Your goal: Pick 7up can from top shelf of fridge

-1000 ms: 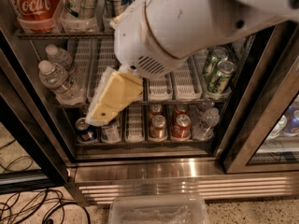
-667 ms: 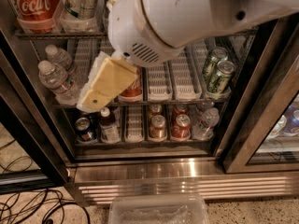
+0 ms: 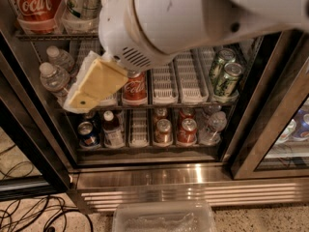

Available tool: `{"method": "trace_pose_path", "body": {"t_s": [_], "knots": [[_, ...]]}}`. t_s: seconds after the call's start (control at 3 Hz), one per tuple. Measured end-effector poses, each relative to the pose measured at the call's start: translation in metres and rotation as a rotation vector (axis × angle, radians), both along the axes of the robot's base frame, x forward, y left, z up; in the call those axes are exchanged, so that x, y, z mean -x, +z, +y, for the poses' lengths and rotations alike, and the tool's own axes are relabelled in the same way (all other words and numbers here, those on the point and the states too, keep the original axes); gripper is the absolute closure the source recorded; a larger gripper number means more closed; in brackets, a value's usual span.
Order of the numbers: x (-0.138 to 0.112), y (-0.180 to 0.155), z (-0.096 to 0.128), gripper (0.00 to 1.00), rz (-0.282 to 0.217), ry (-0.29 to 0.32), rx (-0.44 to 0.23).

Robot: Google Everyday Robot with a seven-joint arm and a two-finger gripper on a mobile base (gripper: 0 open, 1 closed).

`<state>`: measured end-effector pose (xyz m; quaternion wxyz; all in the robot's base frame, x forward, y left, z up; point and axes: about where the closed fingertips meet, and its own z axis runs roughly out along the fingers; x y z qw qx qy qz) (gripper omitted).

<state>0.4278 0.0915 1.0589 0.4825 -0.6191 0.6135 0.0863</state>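
The fridge [image 3: 159, 175] stands open in front of me. On its top shelf [image 3: 50, 33], at the upper left, the silver-white 7up can [image 3: 81, 1] with green print stands just right of a big red Coca-Cola can [image 3: 33, 5]. My thick white arm [image 3: 193, 18] crosses the top of the view and hides the shelf's right part. My gripper [image 3: 79, 99], a cream-yellow wedge, points down-left in front of the middle shelf. It hangs well below the 7up can and holds nothing that I can see.
Two water bottles [image 3: 54, 76] stand on the middle shelf beside the gripper, with a red Coke can [image 3: 134, 87] and two green cans [image 3: 223, 72] further right. Cans and bottles stand on the bottom shelf [image 3: 145, 146]. A clear plastic bin [image 3: 164, 219] and cables [image 3: 29, 216] lie on the floor.
The arm has swung left and upward. The gripper has shifted left with it, from in front of the lower shelves to the left side of the middle shelf.
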Motion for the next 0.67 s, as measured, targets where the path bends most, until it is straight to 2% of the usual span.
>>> {"method": "trace_pose_path", "body": {"t_s": [0.33,0.67], "knots": [[-0.019,-0.014,0.02,0.0,-0.004,-0.041,-0.113],[-0.037,-0.029,0.027,0.0,0.003,-0.139,-0.211]]}}
